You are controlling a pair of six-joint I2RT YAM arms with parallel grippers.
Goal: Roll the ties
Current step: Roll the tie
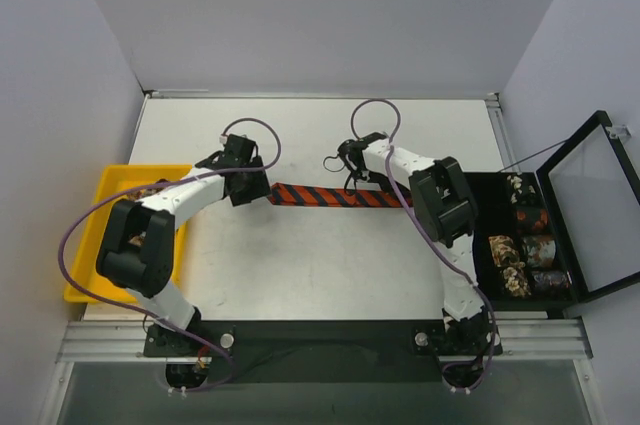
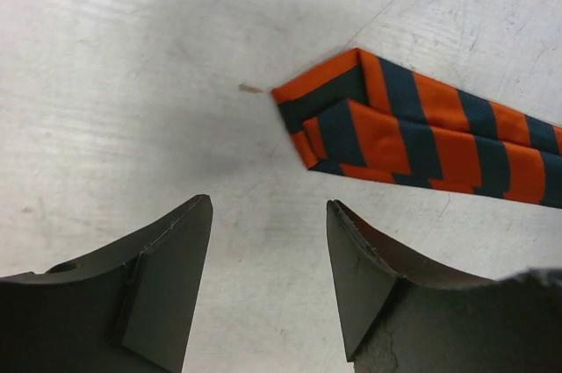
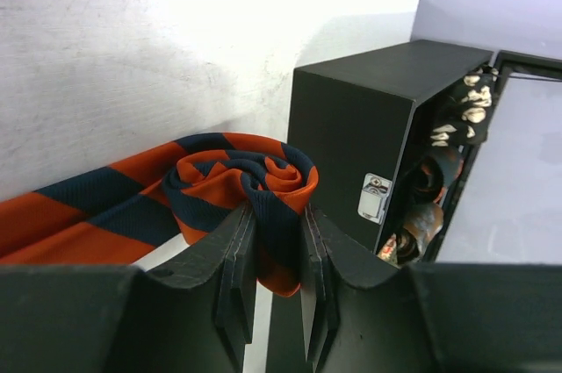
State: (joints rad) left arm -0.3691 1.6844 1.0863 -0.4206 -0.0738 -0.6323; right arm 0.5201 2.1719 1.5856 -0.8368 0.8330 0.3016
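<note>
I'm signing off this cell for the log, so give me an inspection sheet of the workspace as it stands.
Surface: white table, scuffed.
Job's things: striped tie lying flat across the middle, its right end rolled; rolled ties in the black case, lid open.
Clutter: tan speck beside the tie's pointed end.
Grippers: left gripper open, empty, just short of the pointed end; right gripper shut on the rolled end.
Cables: purple cables looping off both arms.
Surroundings: yellow tray at left, contents mostly hidden; plain walls.
</note>
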